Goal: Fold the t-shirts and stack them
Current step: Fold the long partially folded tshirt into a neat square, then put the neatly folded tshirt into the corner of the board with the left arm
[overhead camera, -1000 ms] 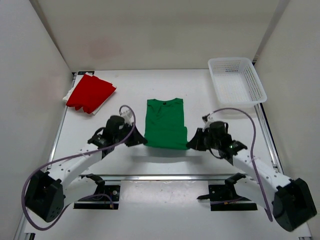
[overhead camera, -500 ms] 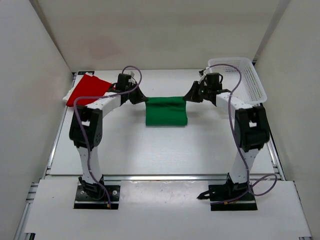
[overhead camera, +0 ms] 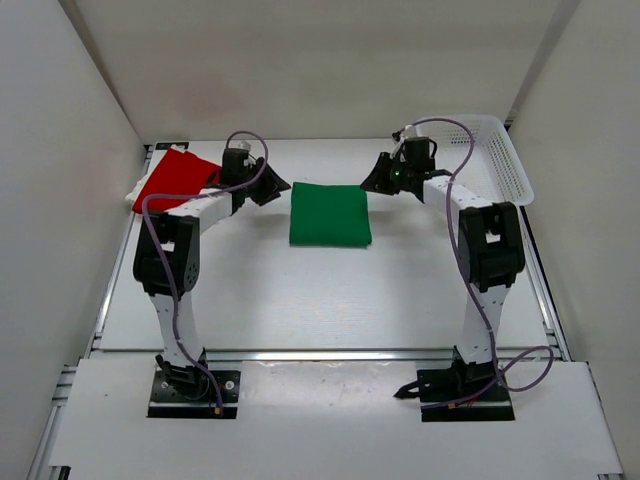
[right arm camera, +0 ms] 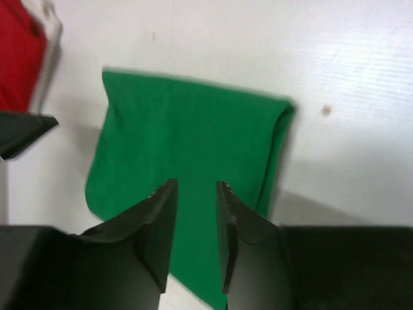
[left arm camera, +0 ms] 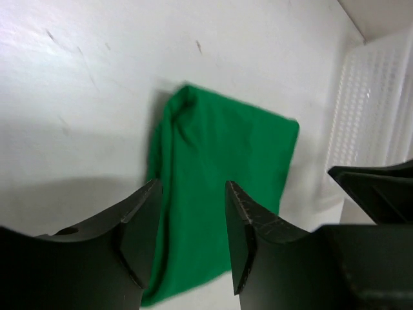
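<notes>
The green t-shirt (overhead camera: 330, 213) lies folded into a neat rectangle at the middle back of the table, also seen as the green t-shirt (left arm camera: 219, 161) and the green t-shirt (right arm camera: 187, 135) from the wrists. My left gripper (overhead camera: 281, 191) hovers just off its far left corner, open and holding nothing (left arm camera: 193, 190). By the far right corner my right gripper (overhead camera: 369, 183) has its jaws slightly apart with no cloth between them (right arm camera: 195, 187). The red t-shirt (overhead camera: 176, 178) lies folded at the back left on top of the cream-white t-shirt (overhead camera: 134, 191).
A white mesh basket (overhead camera: 503, 165) stands at the back right, just behind my right arm, and shows in the left wrist view as the basket (left arm camera: 368, 110). White walls close in the table on three sides.
Both grippers carried the green t-shirt's near hem to the far edge, folding it in half. They have since let go, opened and drawn slightly outward off the cloth.
</notes>
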`<state>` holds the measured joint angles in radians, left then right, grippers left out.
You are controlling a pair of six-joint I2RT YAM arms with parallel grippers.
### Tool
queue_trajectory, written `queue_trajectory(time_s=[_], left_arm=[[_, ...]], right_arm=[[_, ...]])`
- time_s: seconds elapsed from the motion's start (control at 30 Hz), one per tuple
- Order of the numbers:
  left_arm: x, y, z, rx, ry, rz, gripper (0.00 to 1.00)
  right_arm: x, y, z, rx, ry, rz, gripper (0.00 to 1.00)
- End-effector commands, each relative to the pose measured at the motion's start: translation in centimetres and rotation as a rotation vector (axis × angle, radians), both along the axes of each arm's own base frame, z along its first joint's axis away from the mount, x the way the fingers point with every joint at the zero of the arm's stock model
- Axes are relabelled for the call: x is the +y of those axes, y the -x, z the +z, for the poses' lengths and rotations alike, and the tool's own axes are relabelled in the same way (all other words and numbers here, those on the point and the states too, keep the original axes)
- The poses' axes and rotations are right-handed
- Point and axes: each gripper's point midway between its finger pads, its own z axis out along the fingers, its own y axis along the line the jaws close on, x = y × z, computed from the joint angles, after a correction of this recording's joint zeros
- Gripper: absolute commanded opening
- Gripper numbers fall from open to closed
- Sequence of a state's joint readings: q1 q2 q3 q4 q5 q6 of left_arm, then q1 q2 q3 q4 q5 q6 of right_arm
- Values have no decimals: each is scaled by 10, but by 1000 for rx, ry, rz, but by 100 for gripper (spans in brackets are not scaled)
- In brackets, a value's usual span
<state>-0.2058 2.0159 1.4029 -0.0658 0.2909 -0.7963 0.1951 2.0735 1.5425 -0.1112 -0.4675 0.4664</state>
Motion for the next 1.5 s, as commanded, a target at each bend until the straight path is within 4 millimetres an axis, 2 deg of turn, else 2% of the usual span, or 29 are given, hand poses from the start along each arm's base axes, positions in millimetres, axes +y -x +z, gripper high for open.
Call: queue_trajectory(time_s=[0.0, 0.03, 0.07, 0.13, 0.2, 0.3, 0.43, 0.47, 0.53, 0.6, 0.63, 0.7, 0.73, 0.8, 0.83, 0.9, 0.97, 1.0, 1.03, 1.07, 1.1, 1.17, 1.23, 1.27, 1.33, 1.37, 1.4, 1.43, 1.47], left_arm=[[-55, 37, 35, -121, 57, -117, 54], [-71, 48, 31, -122, 56, -152, 53], [-75, 59, 10, -85, 45, -168, 52], [-86, 81, -22, -23, 29, -204, 47], [-81, 97, -51, 39, 46, -196, 42], [-72, 130, -80, 111, 85, -181, 41], [-70, 160, -82, 110, 167, -184, 46], [-73, 160, -69, 72, 196, -200, 46], [-73, 172, -58, 54, 232, -216, 53], [-68, 170, -31, -22, 246, -215, 61], [-62, 170, -28, -37, 231, -210, 67], [-42, 164, -12, -88, 167, -156, 78], [-34, 165, -16, -85, 111, -151, 85], [-8, 153, -8, -128, 38, -71, 96], [-2, 154, -14, -119, 6, -74, 99], [18, 146, -26, -91, -34, -20, 99], [17, 144, -32, -82, -30, -31, 99], [16, 144, -43, -54, -43, -36, 99], [16, 139, -48, -41, -51, -44, 99], [8, 136, -48, -47, -60, -70, 99], [5, 135, -61, -13, -81, -82, 98], [-6, 126, -68, 7, -94, -113, 99], [-15, 125, -89, 62, -79, -133, 99], [-16, 118, -95, 72, -76, -124, 99], [-31, 117, -103, 90, -46, -153, 90], [-38, 107, -100, 62, -30, -156, 77], [-44, 108, -109, 91, -4, -163, 61], [-55, 101, -108, 79, 20, -181, 49], [-64, 91, -101, 69, 54, -179, 31]], right_arm=[[20, 16, 25, -113, -16, 31, 13], [26, 22, 19, -82, -44, 60, 4], [33, 28, 5, -43, -46, 89, 1], [44, 45, -21, 28, -17, 140, 0], [45, 56, -39, 51, -2, 130, 0], [42, 73, -64, 102, -19, 107, 0], [32, 80, -90, 160, -1, 90, 0], [31, 79, -91, 167, 5, 94, 0], [31, 77, -87, 154, 9, 99, 0], [36, 77, -77, 123, 1, 133, 0], [42, 78, -67, 104, 1, 157, 0], [45, 76, -48, 53, -5, 183, 10], [47, 77, -37, 26, -6, 194, 15], [54, 82, -21, -19, -25, 219, 30], [58, 85, -8, -48, -32, 230, 39], [58, 93, -4, -56, -30, 225, 49], [58, 98, 15, -113, -49, 218, 57], [56, 104, 14, -120, -50, 210, 59], [57, 108, 27, -147, -67, 207, 59], [56, 117, 31, -157, -87, 203, 59], [52, 122, 28, -164, -87, 191, 59], [49, 134, 42, -205, -108, 184, 59], [43, 146, 42, -204, -119, 180, 60], [42, 147, 52, -227, -130, 173, 59], [36, 153, 55, -238, -137, 163, 59], [32, 156, 64, -261, -149, 150, 57], [29, 161, 69, -277, -158, 152, 57], [26, 163, 67, -273, -161, 142, 56], [25, 167, 69, -276, -167, 147, 56]])
